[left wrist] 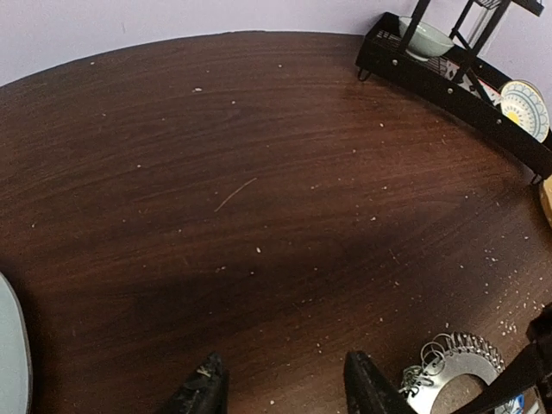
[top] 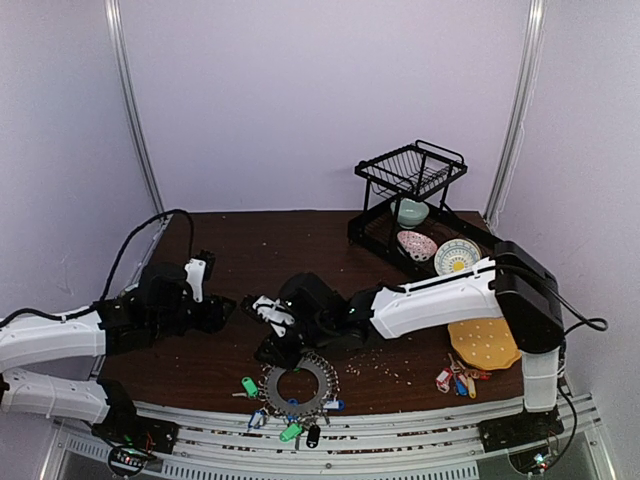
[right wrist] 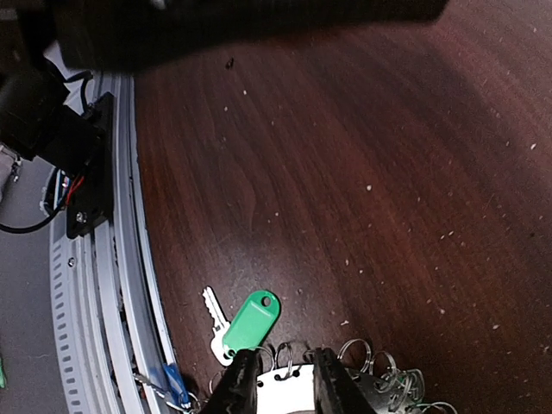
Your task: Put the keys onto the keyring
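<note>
The keyring (top: 298, 388), a large silver ring strung with small loops and green and blue tagged keys, lies flat at the table's near edge. My right gripper (top: 276, 348) hovers over its upper left rim. In the right wrist view its jaws (right wrist: 283, 366) stand narrowly apart, astride the ring's rim (right wrist: 293, 395) and a small loop, with nothing clearly pinched. A green tagged key (right wrist: 253, 321) lies just left of them. My left gripper (top: 226, 310) is open and empty over bare wood (left wrist: 283, 371). The keyring (left wrist: 448, 366) shows to its right.
A loose bunch of red, yellow and blue tagged keys (top: 458, 380) lies at the near right beside a yellow round mat (top: 485, 342). A black dish rack (top: 410, 200) with a bowl and plates stands at the back right. A metal rail (top: 400, 440) runs along the front edge.
</note>
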Motion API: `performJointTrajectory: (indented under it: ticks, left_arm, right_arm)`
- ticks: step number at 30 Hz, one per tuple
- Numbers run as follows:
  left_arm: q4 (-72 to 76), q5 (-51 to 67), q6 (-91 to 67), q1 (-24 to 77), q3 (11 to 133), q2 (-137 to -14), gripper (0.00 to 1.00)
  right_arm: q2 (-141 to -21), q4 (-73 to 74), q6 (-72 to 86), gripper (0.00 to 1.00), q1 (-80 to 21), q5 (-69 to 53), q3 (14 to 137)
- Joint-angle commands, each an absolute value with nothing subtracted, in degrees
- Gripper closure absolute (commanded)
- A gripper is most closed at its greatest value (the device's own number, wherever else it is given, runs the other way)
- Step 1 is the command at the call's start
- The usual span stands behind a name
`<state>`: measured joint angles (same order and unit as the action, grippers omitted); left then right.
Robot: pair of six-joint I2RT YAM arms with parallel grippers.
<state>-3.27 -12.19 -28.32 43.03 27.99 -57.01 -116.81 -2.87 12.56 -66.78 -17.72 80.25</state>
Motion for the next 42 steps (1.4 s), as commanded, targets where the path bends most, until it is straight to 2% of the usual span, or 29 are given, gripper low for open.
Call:
performJointTrajectory:
  ticks: [1, 5, 8, 10, 20, 35, 37, 40, 42]
  left_arm:
    - [-2.76, -8.82, -28.55, 39.47, 27.52, -56.27, 0.52]
    - [-2.53, -9.44, -26.41, 39.32, 27.72, -55.86, 0.52]
    - [-2.17, -9.22, -25.74, 39.36, 27.77, -56.37, 0.52]
    - [-1.9, -8.98, -25.5, 39.37, 27.76, -56.78, 0.52]
    - [-1.63, -9.11, -24.22, 39.37, 28.07, -56.76, 0.52]
    - [-1.0, -9.17, -23.32, 39.37, 27.9, -56.18, 0.52]
    - [-1.1, -9.39, -23.2, 39.36, 27.82, -55.87, 0.52]
    - [-1.23, -9.73, -23.12, 39.33, 27.78, -55.48, 0.52]
    - [-1.2, -9.71, -23.12, 39.37, 27.69, -55.32, 0.52]
  right_arm:
    - [-120.29, 0.73, 17.1, 0.76, -67.62, -19.87, 82.83]
    - [-121.52, 3.18, 16.62, 0.77, -68.2, -19.38, 83.28]
    - [-122.24, 4.3, 16.09, 0.86, -68.55, -20.47, 83.57]
    - [-122.7, 4.6, 16.29, 0.88, -68.76, -21.09, 83.65]
    - [-126.31, 5.98, 15.06, 0.81, -68.81, -19.69, 87.35]
    - [-127.97, 8.04, 12.56, 0.8, -69.58, -18.06, 88.28]
    - [-129.01, 8.95, 11.95, 0.83, -70.14, -18.1, 88.87]
    - [-128.93, 9.15, 11.87, 0.97, -70.39, -17.84, 89.21]
    - [-128.21, 9.21, 11.59, 1.0, -70.31, -17.38, 89.25]
